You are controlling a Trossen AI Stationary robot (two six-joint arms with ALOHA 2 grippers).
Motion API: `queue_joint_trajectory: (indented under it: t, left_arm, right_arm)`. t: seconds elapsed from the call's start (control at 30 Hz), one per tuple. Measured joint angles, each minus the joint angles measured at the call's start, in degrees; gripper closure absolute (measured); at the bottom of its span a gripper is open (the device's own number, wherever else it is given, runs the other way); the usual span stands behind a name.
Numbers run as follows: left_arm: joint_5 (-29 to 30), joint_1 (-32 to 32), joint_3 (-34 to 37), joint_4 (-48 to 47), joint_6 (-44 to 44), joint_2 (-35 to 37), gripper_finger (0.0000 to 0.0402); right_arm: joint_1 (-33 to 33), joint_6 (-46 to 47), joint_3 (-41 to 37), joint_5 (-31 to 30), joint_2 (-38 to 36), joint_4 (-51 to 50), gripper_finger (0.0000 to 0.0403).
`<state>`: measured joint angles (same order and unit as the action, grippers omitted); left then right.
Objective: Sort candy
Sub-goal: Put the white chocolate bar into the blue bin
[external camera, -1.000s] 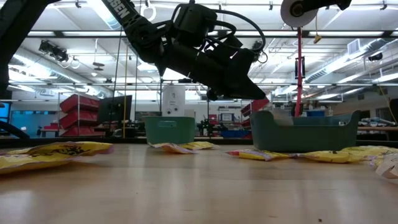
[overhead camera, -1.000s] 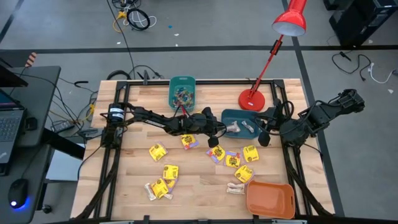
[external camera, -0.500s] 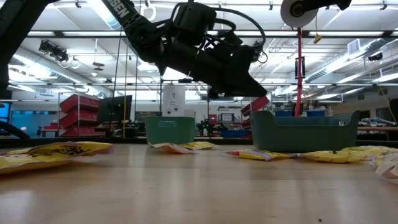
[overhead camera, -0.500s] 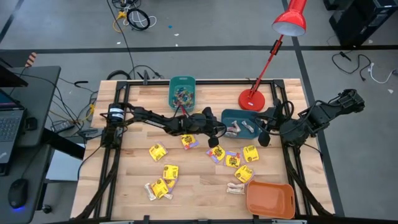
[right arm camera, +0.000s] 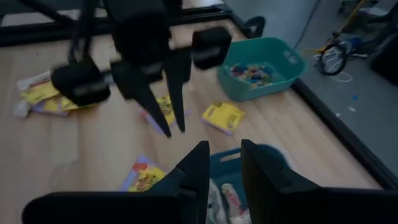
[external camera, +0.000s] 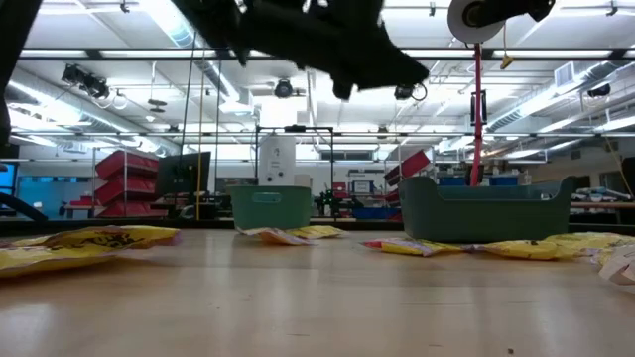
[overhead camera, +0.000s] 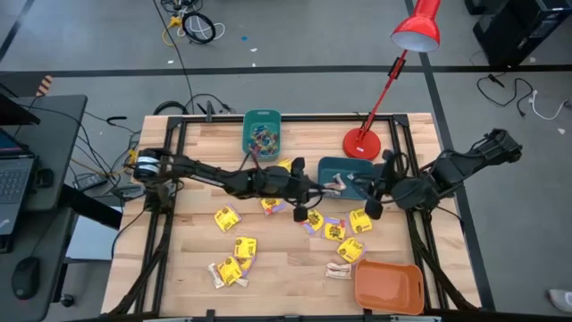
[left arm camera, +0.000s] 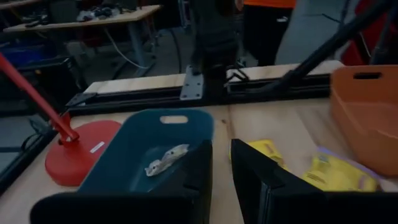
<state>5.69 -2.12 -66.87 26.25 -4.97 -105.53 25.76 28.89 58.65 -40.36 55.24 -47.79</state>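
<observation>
Yellow candy packets (overhead camera: pixel 234 248) lie scattered over the near half of the wooden table. Tiny coloured pieces fill the light teal bin (overhead camera: pixel 262 132). Pale stick pieces (left arm camera: pixel 165 160) lie in the dark teal bin (overhead camera: pixel 347 175). My left gripper (overhead camera: pixel 315 190) hovers just left of the dark bin, high above the table (external camera: pixel 367 59). It is open with a narrow gap (left arm camera: pixel 221 168) and holds nothing. My right gripper (overhead camera: pixel 369 199) hangs over the dark bin's right end, open by a narrow gap (right arm camera: pixel 224 165) and empty.
An orange bin (overhead camera: pixel 389 286) sits at the near right corner. A red lamp base (overhead camera: pixel 362 143) stands behind the dark bin, with its arm and shade reaching over the far edge. More packets (overhead camera: pixel 335 228) lie between the two grippers and the orange bin. Bare wood shows at the left.
My left gripper has risen, almost leaving the top of the low view. It has also moved slightly toward the table's near side. My right arm has shifted slightly toward the left.
</observation>
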Motion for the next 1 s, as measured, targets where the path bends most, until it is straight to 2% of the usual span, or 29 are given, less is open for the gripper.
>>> queue_joint_trajectory:
  t: [0.23,0.4,0.7,1.0]
  left_arm:
    - [0.9,-2.6,0.0,-12.3,-1.6,7.9,0.0339]
    - [4.7,-5.0,1.1,-17.8,-3.4,12.7,0.0339]
    - [12.9,-8.8,10.0,-18.3,0.0,21.5,0.0339]
    - [20.3,-13.9,15.9,-16.5,2.5,27.4,0.0339]
  right_arm:
    - [0.0,-1.5,0.0,6.0,4.5,3.5,0.0326]
    - [0.0,-1.6,0.0,11.1,8.4,4.8,0.0326]
    - [0.0,-1.8,0.1,22.4,17.1,7.5,0.0326]
    - [0.1,-2.0,4.1,29.9,24.8,7.9,0.0324]
